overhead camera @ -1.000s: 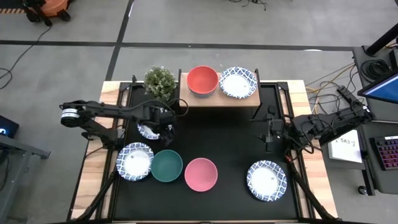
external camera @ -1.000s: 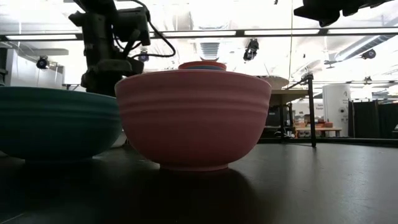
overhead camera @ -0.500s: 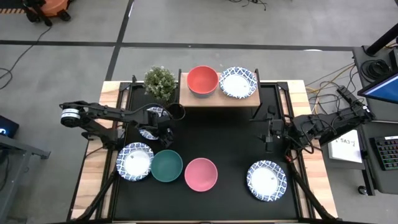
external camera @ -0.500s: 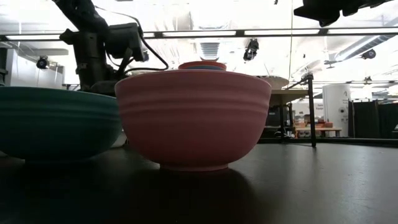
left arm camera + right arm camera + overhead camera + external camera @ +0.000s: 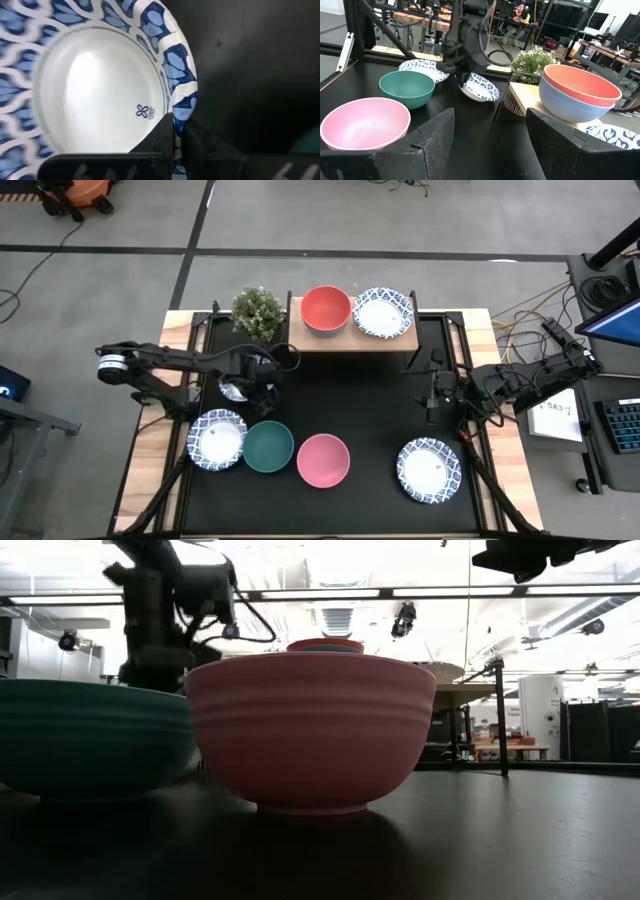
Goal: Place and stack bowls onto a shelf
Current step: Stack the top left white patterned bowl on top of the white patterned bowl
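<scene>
My left end effector (image 5: 175, 131) has lifted a patterned bowl (image 5: 95, 95), pinched at its rim, off the desk (shelf (image 5: 350, 340) next).

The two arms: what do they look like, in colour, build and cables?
Both the left arm and right arm are dark, slender and jointed, with black cables looping along them. The left one has a pale ring at its base. The right gripper has broad, blocky black jaws.
</scene>
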